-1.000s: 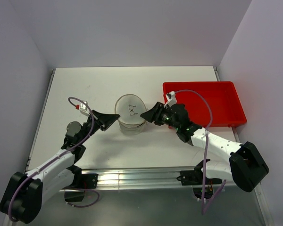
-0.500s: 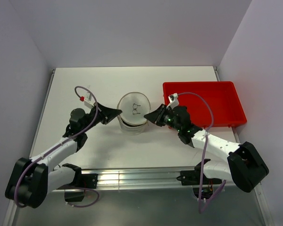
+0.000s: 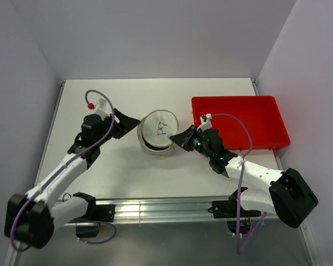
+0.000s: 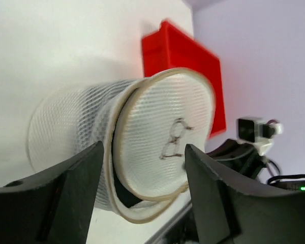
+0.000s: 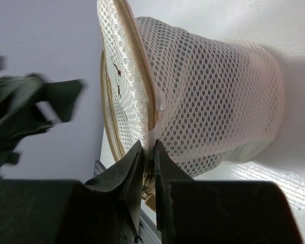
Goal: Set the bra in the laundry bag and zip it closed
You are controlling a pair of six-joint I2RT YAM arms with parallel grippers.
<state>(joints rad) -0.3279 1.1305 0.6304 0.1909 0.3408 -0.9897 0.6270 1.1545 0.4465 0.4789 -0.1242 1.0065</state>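
Left fingers [image 4: 76, 198]: wide, just beside the laundry bag [image 3: 157, 133].
Right fingers [image 5: 122, 178]: narrow, pinching the zip tab [image 5: 153, 133].
Progress: lid [image 4: 162, 132] ajar; zip not yet closed.

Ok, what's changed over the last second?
The left gripper has opened and swung farther out from its base, ending beside the laundry bag on its left. The right gripper has closed onto the bag's zip rim. The bag itself shifted slightly to the right. The red bin stayed put.
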